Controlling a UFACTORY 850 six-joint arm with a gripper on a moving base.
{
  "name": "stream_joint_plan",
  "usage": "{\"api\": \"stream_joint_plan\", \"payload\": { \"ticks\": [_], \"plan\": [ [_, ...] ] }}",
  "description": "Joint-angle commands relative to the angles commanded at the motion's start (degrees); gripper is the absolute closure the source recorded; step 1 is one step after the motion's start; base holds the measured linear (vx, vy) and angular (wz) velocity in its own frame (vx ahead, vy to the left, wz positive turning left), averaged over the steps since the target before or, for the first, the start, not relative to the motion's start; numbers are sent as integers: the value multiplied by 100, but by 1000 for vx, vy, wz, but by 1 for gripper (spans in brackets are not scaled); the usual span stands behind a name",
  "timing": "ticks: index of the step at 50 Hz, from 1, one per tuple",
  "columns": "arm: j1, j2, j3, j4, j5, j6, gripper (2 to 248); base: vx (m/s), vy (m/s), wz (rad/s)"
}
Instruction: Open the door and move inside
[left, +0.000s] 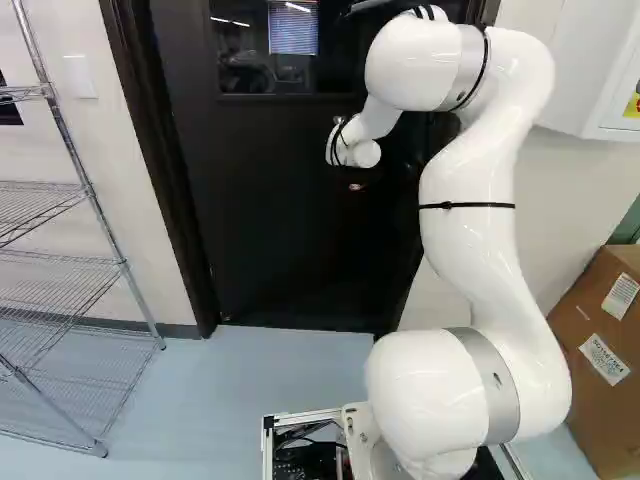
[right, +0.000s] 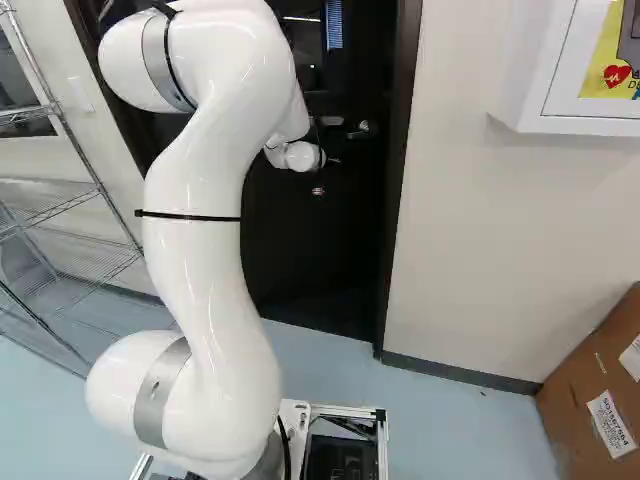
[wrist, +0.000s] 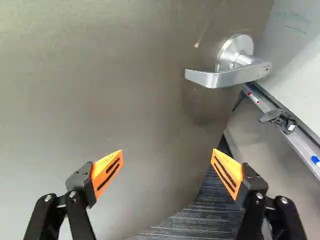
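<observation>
Silver metal lever handle (wrist: 227, 76) looks slick, probably stiff: grasp its free end. The dark flat door (left: 280, 230) seems heavy. The orange-padded black gripper (wrist: 167, 151) hangs open.

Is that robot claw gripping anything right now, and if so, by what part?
Nothing is held. The gripper is open, with its fingers spread well apart, and the metal lever handle is ahead of it, untouched.
</observation>
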Motion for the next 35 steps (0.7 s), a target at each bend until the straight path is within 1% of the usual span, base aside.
{"api": "stream_joint_plan", "payload": {
  "ticks": [6, 14, 29, 35],
  "plan": [
    [79, 1, 1, -287, -43, 0, 3, 0, 0, 0],
    [186, -103, -134, -690, -105, 0, 3, 0, 0, 0],
    [285, -474, -623, -1444, -296, 0, 3, 0, 0, 0],
    [313, -640, -846, -1588, -331, 0, 3, 0, 0, 0]
  ]
}}
